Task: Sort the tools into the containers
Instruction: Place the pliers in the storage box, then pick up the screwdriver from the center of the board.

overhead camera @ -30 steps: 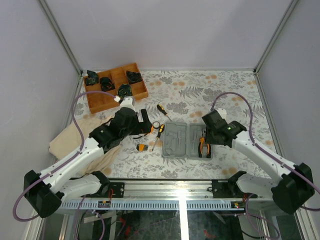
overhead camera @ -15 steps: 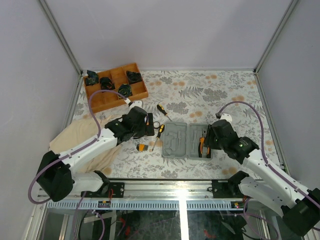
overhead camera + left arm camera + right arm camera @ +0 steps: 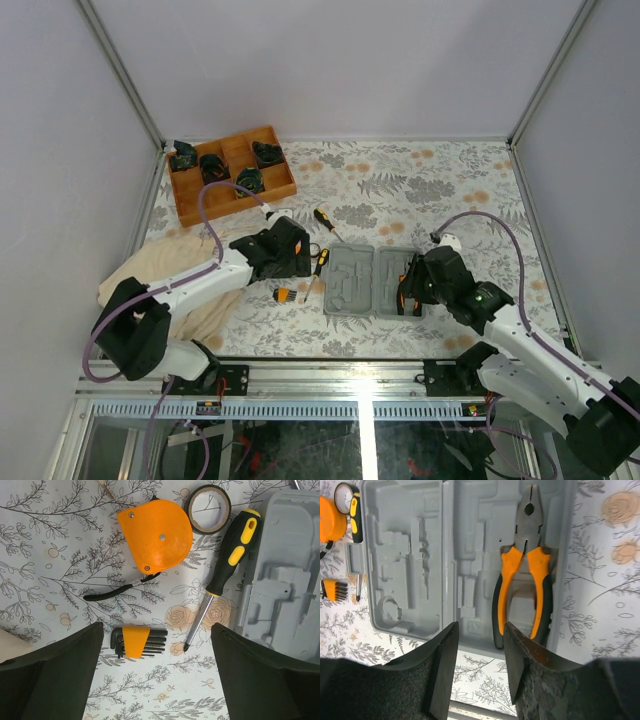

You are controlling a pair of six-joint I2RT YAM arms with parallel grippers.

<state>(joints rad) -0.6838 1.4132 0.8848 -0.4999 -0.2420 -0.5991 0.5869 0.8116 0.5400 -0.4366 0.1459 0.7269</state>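
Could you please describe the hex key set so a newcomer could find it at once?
Find the open grey case on the table. Left of it, closest to the near edge, lies the hex key set: black keys in an orange clip, unlike the solid orange tape measure beyond it.

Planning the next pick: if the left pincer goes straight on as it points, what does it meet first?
Likely the hex key set, lying on the table under the open left pincer; depth is unclear.

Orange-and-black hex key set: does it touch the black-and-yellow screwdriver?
Apart. Left wrist view shows bare tablecloth between the hex key set and the screwdriver tip.
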